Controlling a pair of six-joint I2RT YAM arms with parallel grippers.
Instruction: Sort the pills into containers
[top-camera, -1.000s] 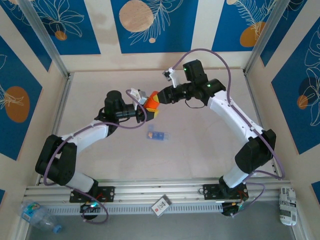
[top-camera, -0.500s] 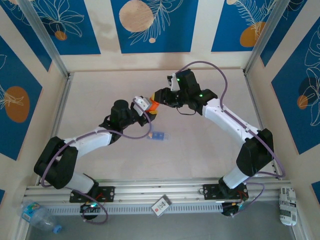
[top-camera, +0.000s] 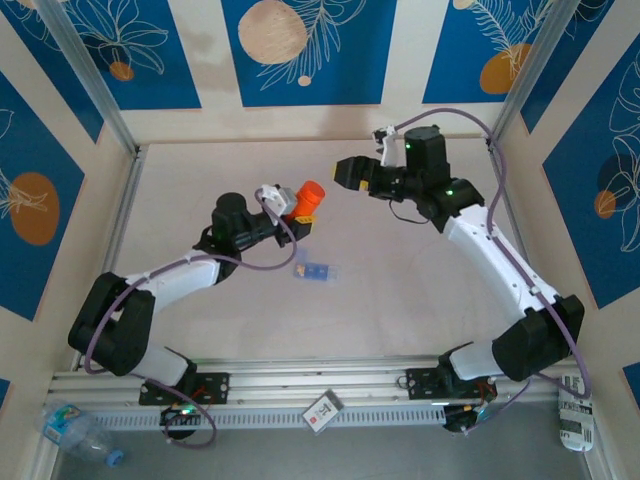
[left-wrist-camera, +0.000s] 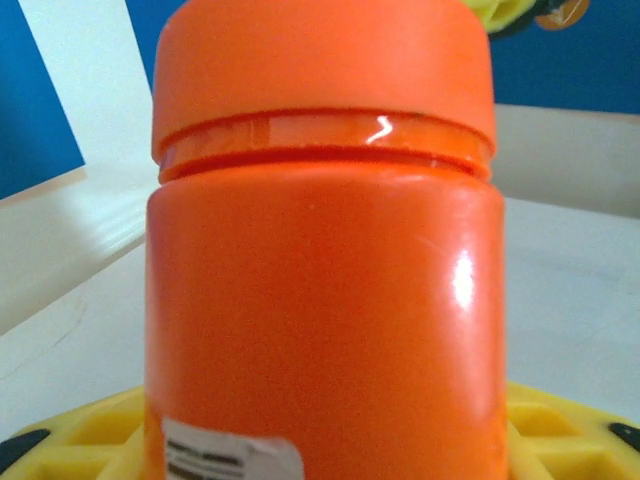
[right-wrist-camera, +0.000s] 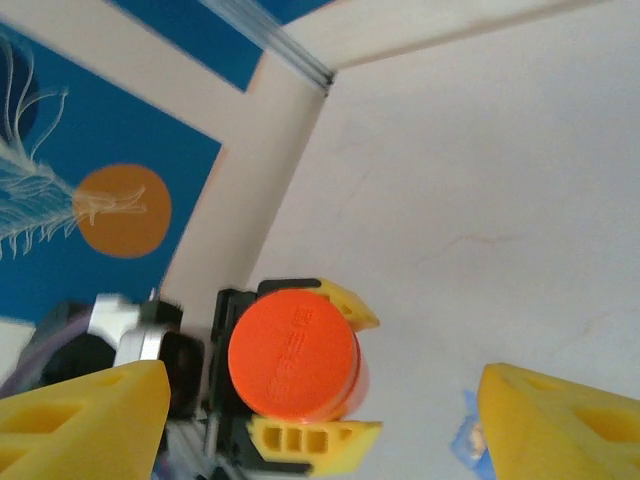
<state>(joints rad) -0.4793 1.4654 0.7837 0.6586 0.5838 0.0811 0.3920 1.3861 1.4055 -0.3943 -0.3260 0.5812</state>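
An orange bottle (top-camera: 310, 196) with its cap on is held off the table, my left gripper (top-camera: 298, 207) shut on its body. In the left wrist view the bottle (left-wrist-camera: 320, 250) stands between yellow fingers (left-wrist-camera: 70, 440). My right gripper (top-camera: 343, 174) hangs open a short way right of the cap, nothing in it. Its wrist view looks straight at the cap (right-wrist-camera: 293, 352) between its spread gripper (right-wrist-camera: 320, 380) pads. The pale-blue containers (top-camera: 316, 270) lie on the table below the bottle, also seen as the containers (right-wrist-camera: 468, 436) with a yellowish speck inside. No pills can be made out elsewhere.
Low walls and aluminium rails (top-camera: 118, 215) frame the pale table (top-camera: 400, 270). Off the front edge lie a small card (top-camera: 322, 411), a plastic bottle (top-camera: 75, 430) and a wrapped packet (top-camera: 576, 410).
My right gripper has opened, let go of the bottle's cap end and drawn back to the right. The left gripper still holds the bottle, turned slightly in place.
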